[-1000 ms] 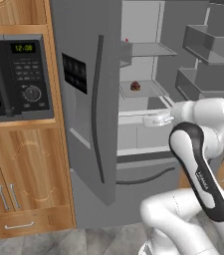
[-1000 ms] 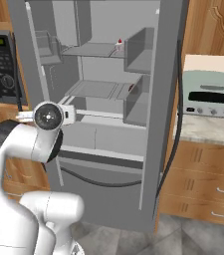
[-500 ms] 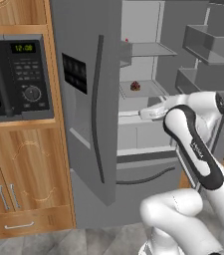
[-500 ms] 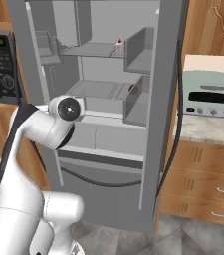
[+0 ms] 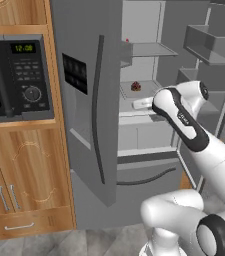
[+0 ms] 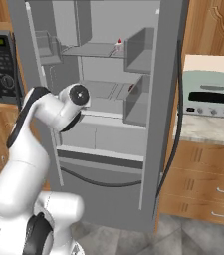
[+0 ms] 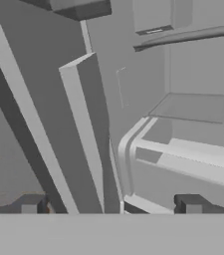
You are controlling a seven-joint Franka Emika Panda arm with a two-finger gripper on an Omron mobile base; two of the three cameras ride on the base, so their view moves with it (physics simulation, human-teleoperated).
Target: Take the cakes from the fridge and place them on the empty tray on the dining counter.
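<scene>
Arm reaching into the open fridge (image 5: 91, 115), jaws spread wide and holding nothing.

The gripper (image 7: 111, 205) points at the grey inner shelves of the fridge, its two fingertips (image 7: 31, 204) standing well apart with only bare shelf between them. The dark brown-red round cake (image 5: 136, 87) sits on the middle shelf inside the fridge, just beyond the white arm (image 5: 181, 117). The white slice with a red cherry (image 6: 118, 43) stands on the upper shelf, above the round cake. A black microwave (image 5: 15, 80) is set in wooden cabinets beside the fridge's door; a pale green toaster oven (image 6: 210, 94) sits on the counter at the fridge's other side.
</scene>
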